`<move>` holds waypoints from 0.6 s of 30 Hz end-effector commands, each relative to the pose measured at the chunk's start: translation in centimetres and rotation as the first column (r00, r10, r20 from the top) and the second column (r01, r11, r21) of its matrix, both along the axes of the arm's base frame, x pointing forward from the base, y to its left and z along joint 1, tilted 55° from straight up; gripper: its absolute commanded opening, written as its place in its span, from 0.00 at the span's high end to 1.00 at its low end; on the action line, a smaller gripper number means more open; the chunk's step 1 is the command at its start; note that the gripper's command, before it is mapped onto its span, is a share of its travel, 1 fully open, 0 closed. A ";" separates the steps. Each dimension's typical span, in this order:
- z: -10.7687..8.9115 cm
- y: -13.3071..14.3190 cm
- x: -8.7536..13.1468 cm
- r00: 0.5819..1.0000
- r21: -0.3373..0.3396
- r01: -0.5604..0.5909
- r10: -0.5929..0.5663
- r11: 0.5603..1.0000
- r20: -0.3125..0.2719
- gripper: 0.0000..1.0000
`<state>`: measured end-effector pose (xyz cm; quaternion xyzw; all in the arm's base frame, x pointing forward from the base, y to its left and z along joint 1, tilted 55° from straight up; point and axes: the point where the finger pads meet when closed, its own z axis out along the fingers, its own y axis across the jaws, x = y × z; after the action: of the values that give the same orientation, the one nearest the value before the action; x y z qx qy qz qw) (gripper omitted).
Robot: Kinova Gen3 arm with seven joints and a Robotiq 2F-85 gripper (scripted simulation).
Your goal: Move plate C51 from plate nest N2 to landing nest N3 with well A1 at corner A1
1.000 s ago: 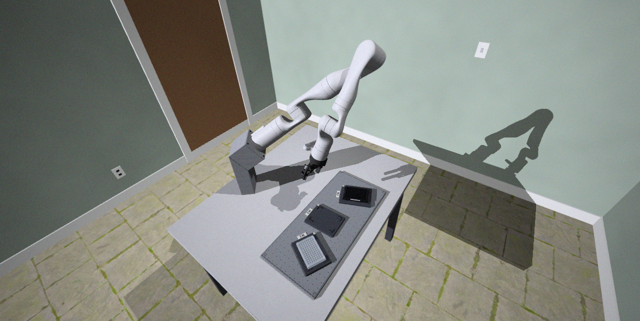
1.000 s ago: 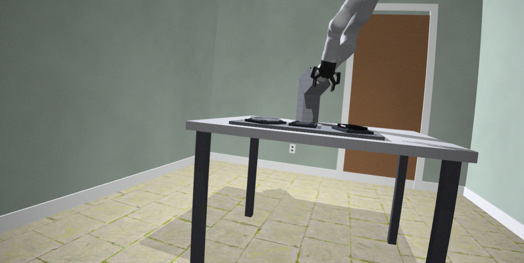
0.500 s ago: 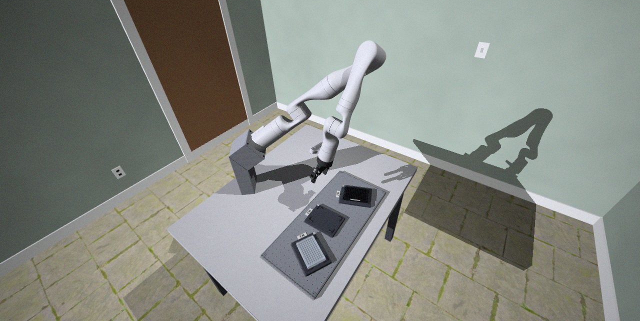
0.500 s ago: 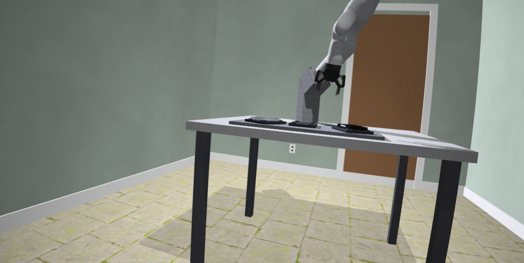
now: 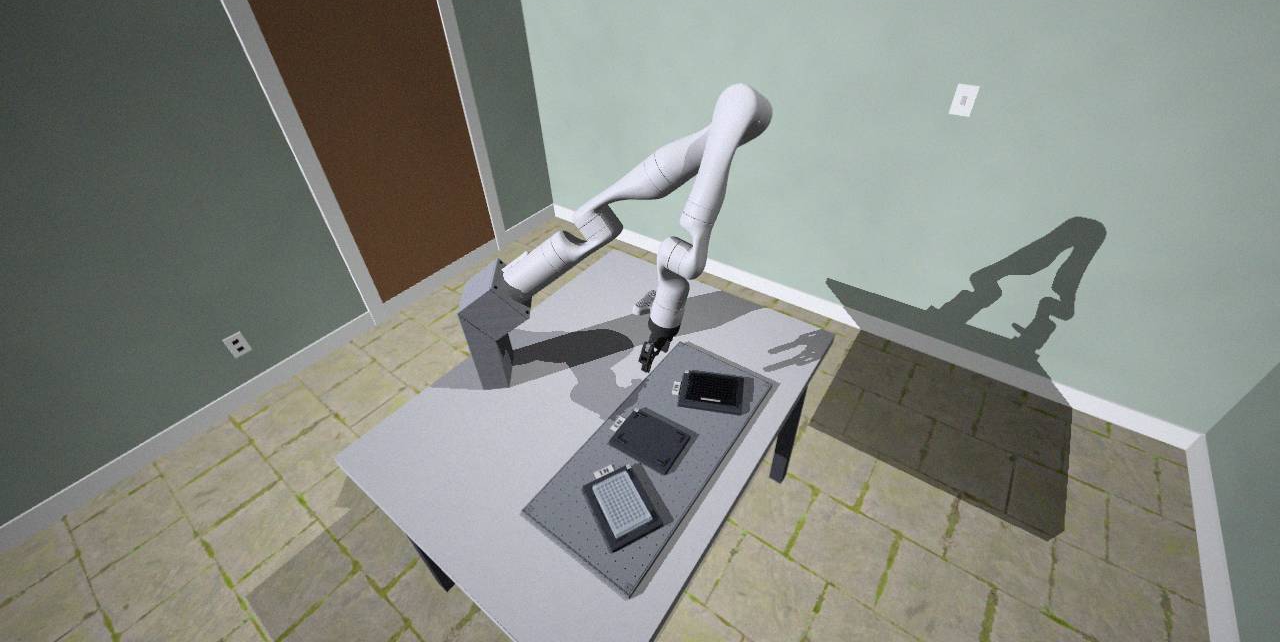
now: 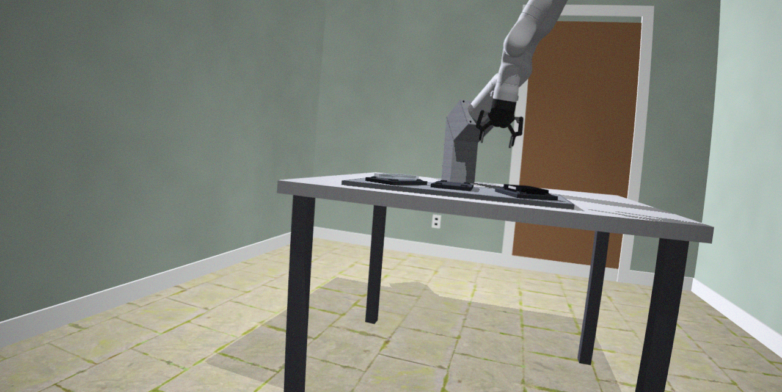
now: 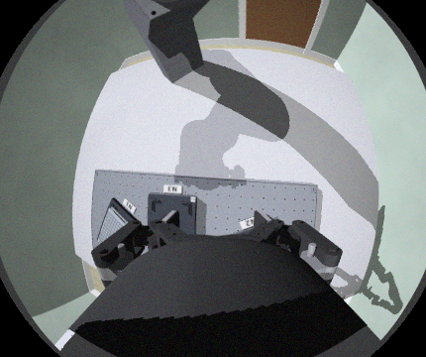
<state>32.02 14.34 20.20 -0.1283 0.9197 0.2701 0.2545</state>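
The black plate C51 [image 5: 713, 389] lies on nest N2 at the far end of the grey baseplate [image 5: 648, 465]; it also shows in the exterior view [image 6: 523, 190]. The empty landing nest N3 [image 5: 656, 439] is in the middle of the baseplate and shows in the wrist view [image 7: 173, 212]. The white plate C15 [image 5: 620, 504] sits on nest N1 at the near end. My gripper [image 5: 646, 360] [image 6: 498, 130] is open and empty. It hangs well above the table, beside the baseplate's edge near N2. In the wrist view the gripper [image 7: 216, 238] hides most of N2.
The arm's grey pedestal [image 5: 490, 324] stands at the middle of the table's back left edge. The baseplate runs along the table's right edge. Small white nest labels sit beside each nest on the baseplate.
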 end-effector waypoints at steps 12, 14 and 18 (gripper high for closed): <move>1.8 2.8 2.1 0.993 -0.003 -0.063 0.063 0.998 0.101 0.00; 2.1 3.3 2.4 0.990 -0.004 -0.073 0.073 0.997 0.118 0.00; 2.4 3.8 2.8 0.987 -0.005 -0.084 0.083 0.996 0.135 0.00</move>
<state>34.86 17.71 22.64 -0.1807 0.8959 0.2689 0.3038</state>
